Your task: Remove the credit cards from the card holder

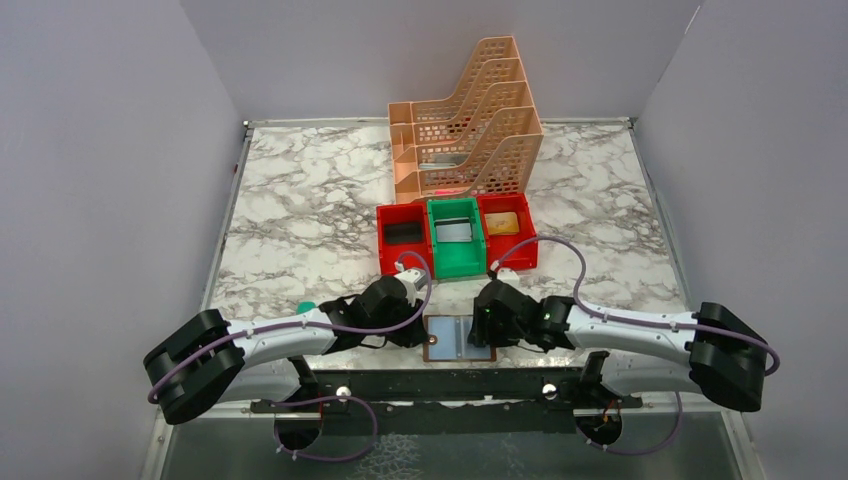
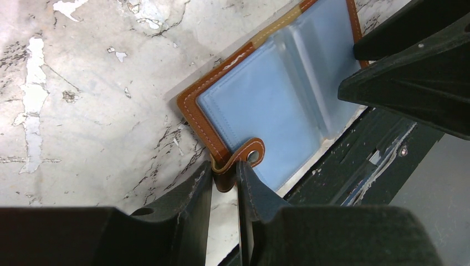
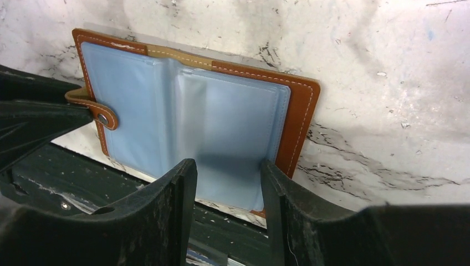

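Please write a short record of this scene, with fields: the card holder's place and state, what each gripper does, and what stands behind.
card holder: open flat, inside up, at the near edge of the table
pockets: grey-blue; no card sticks out
left gripper: shut on the snap tab
right gripper: open, over the holder's right half
behind: green bin between two red bins, then an orange rack
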### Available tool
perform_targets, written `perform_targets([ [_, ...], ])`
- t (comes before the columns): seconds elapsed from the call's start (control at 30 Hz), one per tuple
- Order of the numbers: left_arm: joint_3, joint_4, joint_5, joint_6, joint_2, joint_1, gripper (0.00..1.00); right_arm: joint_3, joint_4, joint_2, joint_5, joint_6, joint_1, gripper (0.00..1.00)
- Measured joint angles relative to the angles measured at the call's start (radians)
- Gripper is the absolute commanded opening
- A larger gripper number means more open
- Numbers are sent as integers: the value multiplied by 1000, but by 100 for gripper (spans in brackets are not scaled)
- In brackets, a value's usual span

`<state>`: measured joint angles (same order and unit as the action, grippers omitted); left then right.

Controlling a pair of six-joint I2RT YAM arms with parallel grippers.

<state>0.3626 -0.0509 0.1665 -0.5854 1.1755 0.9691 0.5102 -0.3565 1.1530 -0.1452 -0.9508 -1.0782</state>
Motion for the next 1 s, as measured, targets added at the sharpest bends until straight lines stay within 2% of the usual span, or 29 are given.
perform_targets([
  [0.4,0,2,0,0,0,0,25,35,-13,45,0,1,0,54],
  [0.53,0,2,0,0,0,0,25,26,5,34,2,-1,0,51],
  [0.77,0,2,0,0,1,0,24,-99,180,-72,72,-18,0,51],
  [1.0,0,9,-11,1,1,-2,24,-73,183,-73,96,-16,0,50],
])
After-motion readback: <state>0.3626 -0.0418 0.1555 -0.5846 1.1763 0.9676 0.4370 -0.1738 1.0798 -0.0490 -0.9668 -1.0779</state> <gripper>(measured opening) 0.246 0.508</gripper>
